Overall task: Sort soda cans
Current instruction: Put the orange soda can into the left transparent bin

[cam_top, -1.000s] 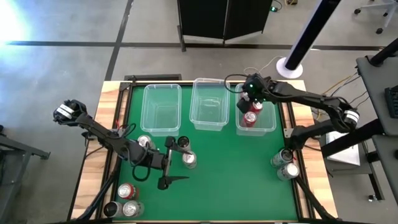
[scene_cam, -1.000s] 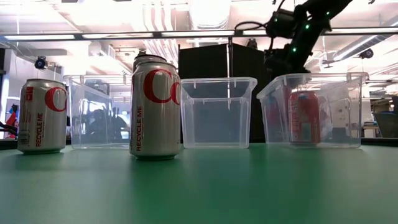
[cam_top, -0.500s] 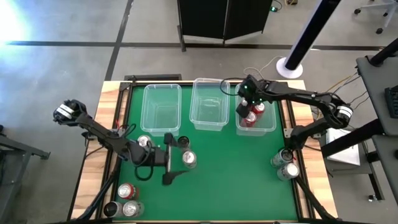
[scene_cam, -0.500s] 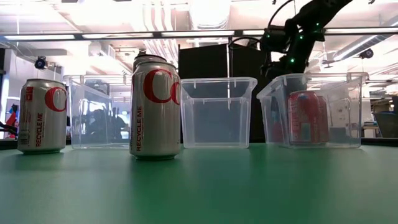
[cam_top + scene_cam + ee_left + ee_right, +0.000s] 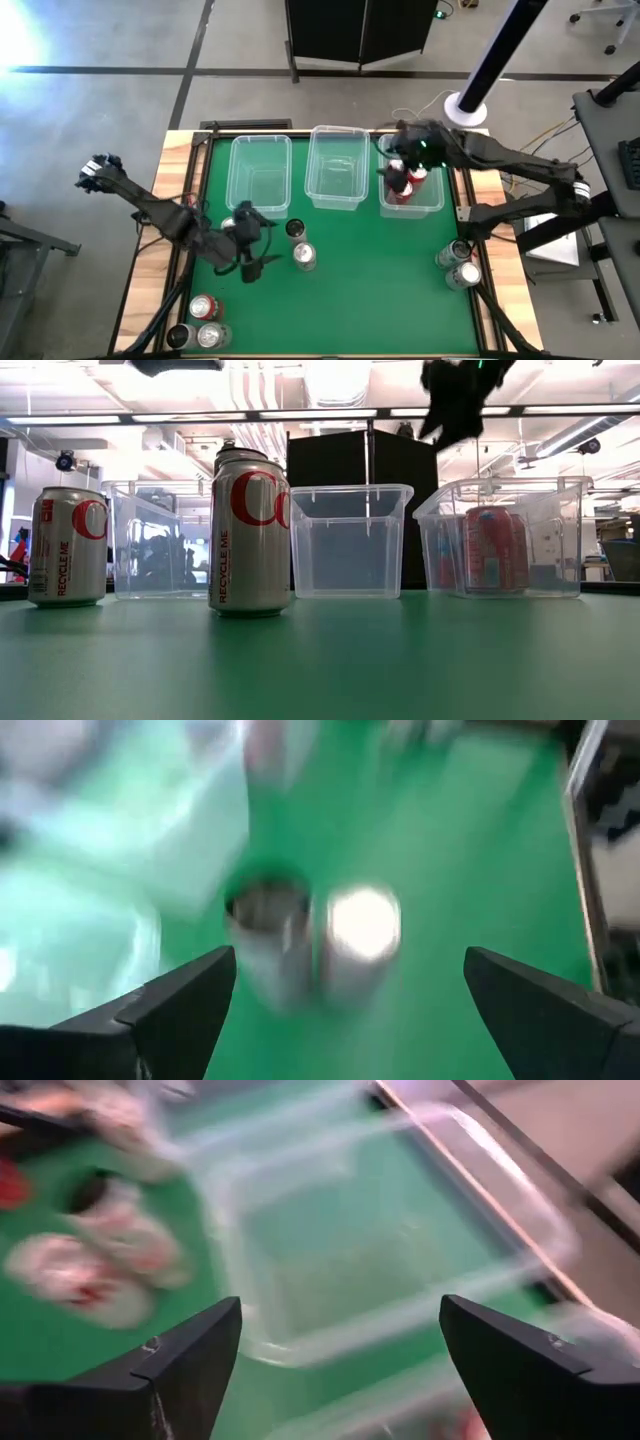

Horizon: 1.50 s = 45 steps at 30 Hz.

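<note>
Your soda cans are small metal cylinders with silver tops. Two silver-white cans [image 5: 249, 532] [image 5: 67, 546] stand upright near the low camera, each with red lettering and "RECYCLE ME" printed down the side. Seen from above, a dark-topped can [image 5: 294, 229] and a silver-topped one [image 5: 304, 257] stand near the counter's [image 5: 380, 290] middle, just beside your left hand [image 5: 262, 250], whose fingers are spread wide and hold nothing. More cans [image 5: 200, 322] cluster at the front left corner, and two [image 5: 458, 264] stand by the right edge.

Along the far edge you have three clear bins. The left bin [image 5: 260, 173] and middle bin [image 5: 336, 166] hold nothing; the right bin [image 5: 411, 185] holds red cans [image 5: 492, 550]. Your right hand [image 5: 402, 160] hangs above that bin's left wall, fingers spread and empty.
</note>
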Available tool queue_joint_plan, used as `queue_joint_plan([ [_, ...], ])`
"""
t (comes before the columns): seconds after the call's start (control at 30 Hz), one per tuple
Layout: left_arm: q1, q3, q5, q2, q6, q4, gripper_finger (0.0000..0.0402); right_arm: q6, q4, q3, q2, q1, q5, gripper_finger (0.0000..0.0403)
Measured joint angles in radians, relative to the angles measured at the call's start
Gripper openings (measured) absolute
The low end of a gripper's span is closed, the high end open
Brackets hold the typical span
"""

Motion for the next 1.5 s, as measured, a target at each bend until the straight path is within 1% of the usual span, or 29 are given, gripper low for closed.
queue_joint_plan([
  [0.1, -0.025, 0.131, 0.161, 0.056, -0.207, -0.273, 0.0377, 0.031, 0.116, -0.068, -0.035, 0.103, 0.008, 0.0323],
  [0.17, -0.046, 0.209, 0.253, 0.101, -0.32, -0.385, 0.0377, 0.042, 0.17, -0.113, -0.039, 0.16, 0.051, 0.0316],
  [0.23, -0.071, 0.281, 0.338, 0.159, -0.394, -0.473, 0.0377, 0.05, 0.21, -0.154, -0.035, 0.207, 0.099, 0.031],
  [0.3, -0.114, 0.341, 0.378, 0.22, -0.418, -0.528, 0.0377, 0.064, 0.239, -0.182, -0.022, 0.248, 0.126, 0.0304],
  [0.37, -0.167, 0.386, 0.386, 0.276, -0.444, -0.579, 0.0377, 0.089, 0.239, -0.197, -0.004, 0.286, 0.125, 0.0301],
  [0.43, -0.211, 0.411, 0.403, 0.318, -0.506, -0.623, 0.0377, 0.129, 0.237, -0.199, 0.01, 0.336, 0.124, 0.03],
  [0.57, -0.274, 0.399, 0.461, 0.363, -0.667, -0.663, 0.0377, 0.187, 0.246, -0.17, 0.033, 0.451, 0.125, 0.0306],
  [0.67, -0.326, 0.369, 0.517, 0.377, -0.772, -0.661, 0.0377, 0.214, 0.247, -0.136, 0.053, 0.526, 0.136, 0.0312],
  [0.83, -0.394, 0.3, 0.579, 0.37, -0.942, -0.633, 0.0377, 0.247, 0.249, -0.085, 0.093, 0.634, 0.212, 0.0315],
  [0.9, -0.411, 0.28, 0.594, 0.358, -0.99, -0.626, 0.0377, 0.248, 0.249, -0.066, 0.11, 0.666, 0.222, 0.0312],
  [1.1, -0.422, 0.241, 0.601, 0.341, -1.037, -0.571, 0.0377, 0.243, 0.244, -0.01, 0.167, 0.729, 0.237, 0.0302],
  [1.23, -0.424, 0.214, 0.619, 0.339, -1.033, -0.552, 0.0377, 0.206, 0.24, 0.023, 0.2, 0.742, 0.237, 0.0299],
  [1.37, -0.425, 0.155, 0.659, 0.329, -1.022, -0.534, 0.0377, 0.197, 0.241, 0.046, 0.228, 0.746, 0.237, 0.0305],
  [1.5, -0.426, 0.103, 0.673, 0.324, -0.972, -0.428, 0.0377, 0.195, 0.238, 0.053, 0.25, 0.75, 0.234, 0.0311],
])
